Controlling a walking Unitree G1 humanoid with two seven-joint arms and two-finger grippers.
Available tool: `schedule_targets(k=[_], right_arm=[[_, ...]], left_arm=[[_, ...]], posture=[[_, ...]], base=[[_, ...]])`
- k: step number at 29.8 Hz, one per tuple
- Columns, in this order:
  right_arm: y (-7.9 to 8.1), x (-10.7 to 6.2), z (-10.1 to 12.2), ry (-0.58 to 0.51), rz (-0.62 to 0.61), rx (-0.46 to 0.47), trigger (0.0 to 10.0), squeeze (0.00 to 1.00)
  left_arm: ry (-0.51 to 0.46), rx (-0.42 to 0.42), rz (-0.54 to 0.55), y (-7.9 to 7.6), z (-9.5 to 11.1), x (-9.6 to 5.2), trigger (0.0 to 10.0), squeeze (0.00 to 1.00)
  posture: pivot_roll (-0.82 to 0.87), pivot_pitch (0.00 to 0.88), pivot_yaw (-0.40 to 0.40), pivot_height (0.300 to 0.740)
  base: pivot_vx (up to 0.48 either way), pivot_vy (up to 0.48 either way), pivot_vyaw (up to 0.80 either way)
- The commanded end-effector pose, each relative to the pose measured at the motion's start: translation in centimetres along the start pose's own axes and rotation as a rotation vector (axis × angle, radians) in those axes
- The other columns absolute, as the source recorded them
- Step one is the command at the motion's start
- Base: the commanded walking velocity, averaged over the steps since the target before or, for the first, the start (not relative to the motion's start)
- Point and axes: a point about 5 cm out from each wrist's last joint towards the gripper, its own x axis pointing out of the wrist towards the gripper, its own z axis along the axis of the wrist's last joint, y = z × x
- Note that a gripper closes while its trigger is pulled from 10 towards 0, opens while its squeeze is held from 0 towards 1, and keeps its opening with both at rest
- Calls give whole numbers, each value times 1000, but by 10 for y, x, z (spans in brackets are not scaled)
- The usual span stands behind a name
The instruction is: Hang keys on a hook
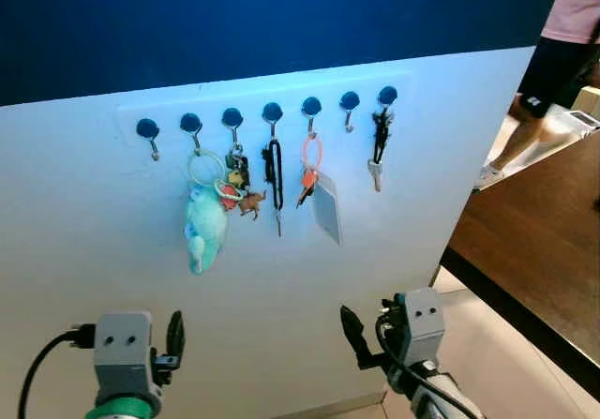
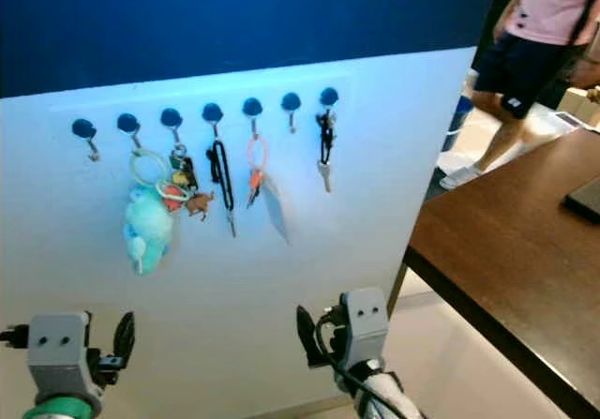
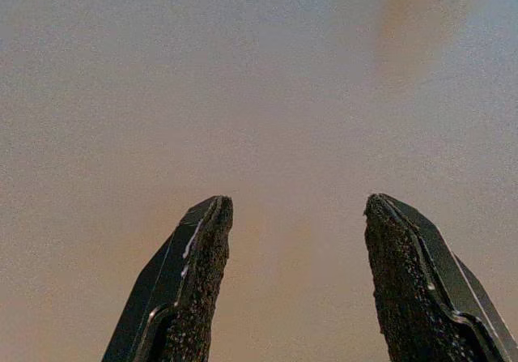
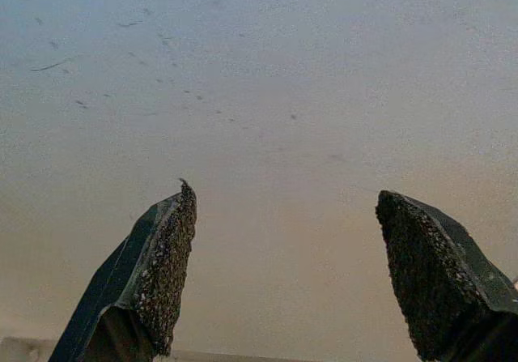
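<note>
White wall (image 1: 281, 278) below a deep blue band carries a row of seven blue-capped hooks (image 1: 272, 112), and most of them are already loaded: a green ring with a turquoise plush charm (image 1: 203, 231) on the second from the robot's left, a small cluster with a brown animal figure (image 1: 242, 187) on the third, a black carabiner with a key (image 1: 275, 180) on the fourth, an orange ring with a pale tag (image 1: 321, 199) on the fifth, and a dark set of keys (image 1: 379, 147) on the last hook at the robot's right. The first hook (image 1: 149, 134) and the sixth hook (image 1: 349, 106) hang bare. Down low in front of the wall, the left hand (image 3: 291, 281) and the right hand (image 4: 283, 277) both point at plain wall with their fingers spread wide and nothing between them. Judging from that, the hanging appears to be finished, with the keys resting on the far-right hook well above and apart from either hand; which set the robot placed cannot be told for certain. What seems left, if anything, is only to back away from the wall. A person (image 1: 553, 53) in a pink top and dark shorts walks at the right beyond a dark wooden bench (image 2: 525, 250).
</note>
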Motion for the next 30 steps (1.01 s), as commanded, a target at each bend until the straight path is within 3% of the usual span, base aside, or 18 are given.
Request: schedule_targets(k=[1,7,23,30], right_arm=[[6,2,-4,8,21,-1,10000,0],[13,8,0,2,75,7,10000,0],[13,10,-2,22,86,40,10000,0],[13,11,3,11,106,-70,10000,0]], left_arm=[[28,1,0,-1,-6,-1,10000,0],[9,-5,-4,-5,-3,2,10000,0],[3,-1,3,-1,-3,5,10000,0],[-11,-11,7,0,-2,7,10000,0]], posture=[[-181,42,121,740],[-188,50,122,740],[-177,43,123,740],[-195,41,132,740]], base=[[0,0,0],[0,0,-783],[0,0,0],[0,0,457]])
